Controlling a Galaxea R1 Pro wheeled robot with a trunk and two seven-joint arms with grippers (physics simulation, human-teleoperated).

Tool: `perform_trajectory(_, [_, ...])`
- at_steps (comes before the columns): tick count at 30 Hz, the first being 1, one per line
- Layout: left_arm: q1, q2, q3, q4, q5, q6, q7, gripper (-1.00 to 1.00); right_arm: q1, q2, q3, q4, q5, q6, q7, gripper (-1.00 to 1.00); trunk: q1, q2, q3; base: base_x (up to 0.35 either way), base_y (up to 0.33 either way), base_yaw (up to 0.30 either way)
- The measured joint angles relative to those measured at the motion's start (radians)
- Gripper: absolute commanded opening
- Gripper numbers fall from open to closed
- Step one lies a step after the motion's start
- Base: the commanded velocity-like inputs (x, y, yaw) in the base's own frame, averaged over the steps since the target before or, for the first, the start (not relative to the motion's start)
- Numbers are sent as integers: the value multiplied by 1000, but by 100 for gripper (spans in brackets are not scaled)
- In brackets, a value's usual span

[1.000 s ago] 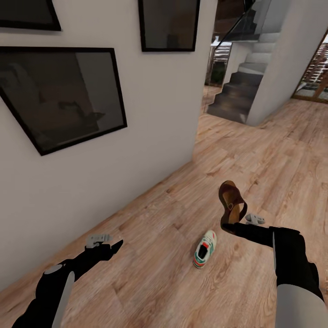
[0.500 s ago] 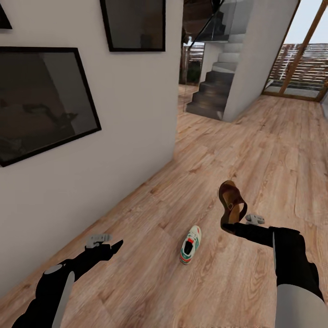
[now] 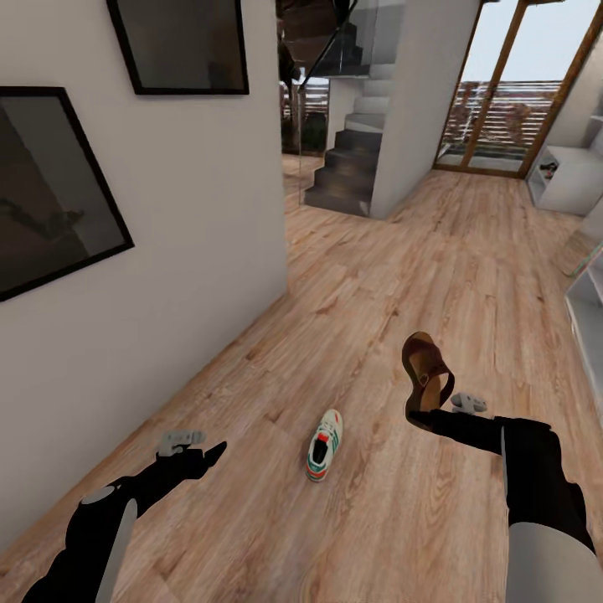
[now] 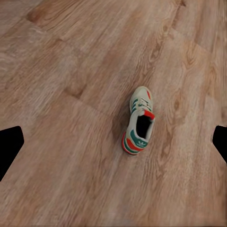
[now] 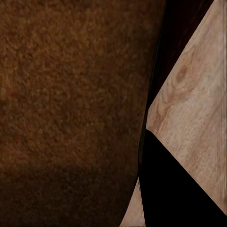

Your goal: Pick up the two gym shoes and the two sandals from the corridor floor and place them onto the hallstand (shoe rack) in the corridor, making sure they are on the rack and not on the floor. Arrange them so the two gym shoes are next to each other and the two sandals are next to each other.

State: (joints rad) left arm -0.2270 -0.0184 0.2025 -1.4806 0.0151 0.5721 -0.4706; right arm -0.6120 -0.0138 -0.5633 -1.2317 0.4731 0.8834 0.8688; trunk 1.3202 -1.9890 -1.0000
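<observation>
Whole head view swung rightward over the last second: wall frames slid off left, glass doors and pale shelving came in at far right. Read as base or head turning, not objects moving. Arms kept the same pose in frame throughout.

Corridor floor (image 3: 469, 251) lay open ahead of the right arm, the wall ahead of the left. A pale grey shelf unit (image 3: 589, 314) edged in ahead and to the right of the right arm; cannot tell whether it was the hallstand.

Right gripper (image 3: 423, 412) was clamped on one sandal (image 3: 425, 368), held clear of the floor, toe end up. Right wrist view showed brown leather hard against the camera.

Left gripper (image 3: 213, 452) carried nothing, jaws spread wide.

One gym shoe (image 3: 324, 434) sat on the floor between the two grippers, untouched.

Judgement: transit toward the rack with the sandal.
</observation>
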Motion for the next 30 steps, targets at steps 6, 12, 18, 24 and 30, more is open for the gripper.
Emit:
perform_trajectory(6, [0,0,-3,0,1,0,1,100,0,0,0,0,0,0,0,-100,0,0,0,0,0,-284])
perform_trajectory(12, [0,0,-4,-1,1,0,2,100,0,0,0,1,0,0,-1,-100,0,0,0,0,0,-284])
perform_trajectory(18, [1,0,-1,-1,2,0,0,100,0,0,0,6,0,0,0,-100,0,0,0,0,0,-284])
perform_trajectory(24, [0,0,1,-1,-1,0,3,100,0,0,0,13,0,0,1,-100,0,0,0,0,0,-284])
perform_trajectory(30, [-7,-1,-3,0,-5,0,6,100,0,0,0,18,1,-1,0,-100,0,0,0,0,0,-284])
